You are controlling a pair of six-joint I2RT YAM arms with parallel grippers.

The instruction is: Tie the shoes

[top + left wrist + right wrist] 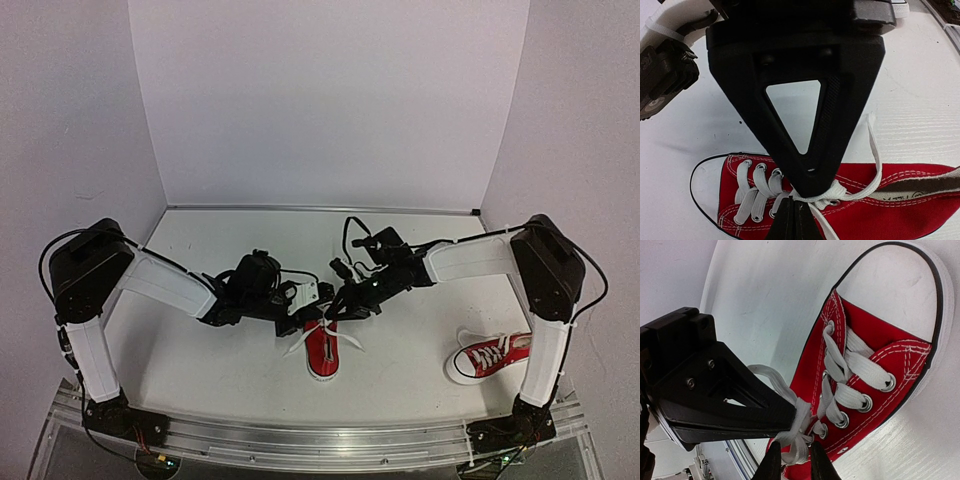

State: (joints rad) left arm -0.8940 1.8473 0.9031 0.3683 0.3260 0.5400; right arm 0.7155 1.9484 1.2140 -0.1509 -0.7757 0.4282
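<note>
- The left gripper [799,196] is clenched on the white lace [874,160], just above the top eyelets [832,202] of the red sneaker [900,210]. The pinch seems to be only at the very tips. If this arm pulls toward 9 o'clock too quickly, the lace can slide out and the crossing becomes loose.
- This sneaker lies on the table [200,350] at about 6 o'clock from its middle, between the two grippers, and nothing holds it down. I judge it to be light. A pull that goes upward instead of sideways can lift or turn it, and then both grips lose their aim.
- The right gripper [792,440] has its jaws almost together, with lace strands in the narrow gap. I cannot tell if the strands are really pinched. If it has caught two strands at once, or only an edge, a pull toward 3 o'clock can tighten a wrong tangle or make no knot.
- The two grippers are very near each other over the laces, so a small error of path can make them collide.
- The second sneaker [490,355] lies at 3 o'clock from the first, just beside the right arm [545,300]. A wide swing of that arm can push it.
</note>
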